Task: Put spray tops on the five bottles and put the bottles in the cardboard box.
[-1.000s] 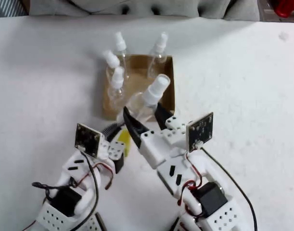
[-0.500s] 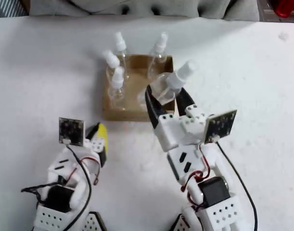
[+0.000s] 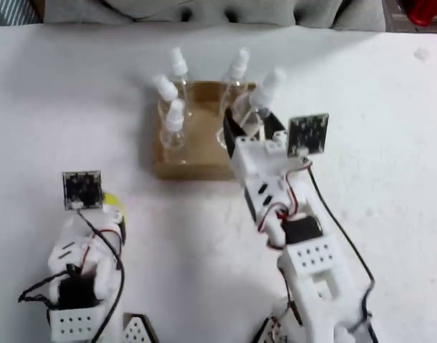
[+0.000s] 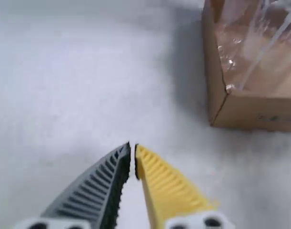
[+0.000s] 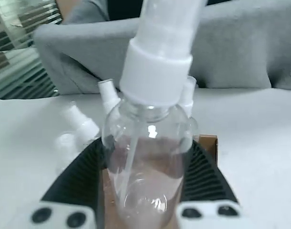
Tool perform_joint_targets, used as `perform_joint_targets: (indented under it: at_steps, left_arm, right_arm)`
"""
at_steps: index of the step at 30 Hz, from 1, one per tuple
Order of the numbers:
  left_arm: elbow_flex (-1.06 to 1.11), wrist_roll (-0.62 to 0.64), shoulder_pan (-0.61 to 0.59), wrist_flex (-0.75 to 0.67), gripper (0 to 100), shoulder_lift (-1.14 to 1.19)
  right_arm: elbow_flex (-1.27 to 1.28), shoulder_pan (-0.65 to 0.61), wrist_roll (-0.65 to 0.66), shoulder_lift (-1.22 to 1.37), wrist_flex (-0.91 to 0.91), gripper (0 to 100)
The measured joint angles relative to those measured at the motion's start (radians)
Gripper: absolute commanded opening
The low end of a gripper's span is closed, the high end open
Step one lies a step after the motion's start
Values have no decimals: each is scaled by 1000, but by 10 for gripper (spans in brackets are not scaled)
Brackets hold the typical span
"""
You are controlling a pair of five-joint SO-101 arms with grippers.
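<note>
The right gripper (image 3: 250,125) is clasping a spray-topped bottle (image 5: 147,157) at a tilt, with the cardboard box (image 3: 168,170) lying just below and ahead of it. The left gripper (image 4: 132,153) is pinching together on nothing — the box sitting ahead of it, off to one side.

2 white arms (image 3: 315,261), black servos (image 3: 300,230), red cables (image 3: 279,211); left gripper (image 4: 133,149) grey-and-yellow, serrated

Clear bottle (image 5: 145,162), white spray top (image 5: 157,71), brown cardboard box (image 3: 193,170)
</note>
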Motion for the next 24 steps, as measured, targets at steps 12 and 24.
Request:
perform_joint_targets:
  at_steps: [12,24]
  left_arm:
    - [0,-15,-37,21,20,0]
    - [0,-158,-37,43,20,0]
  right_arm:
    - [-207,28,0,410,-69,15]
    - [-293,28,18,690,-233,15]
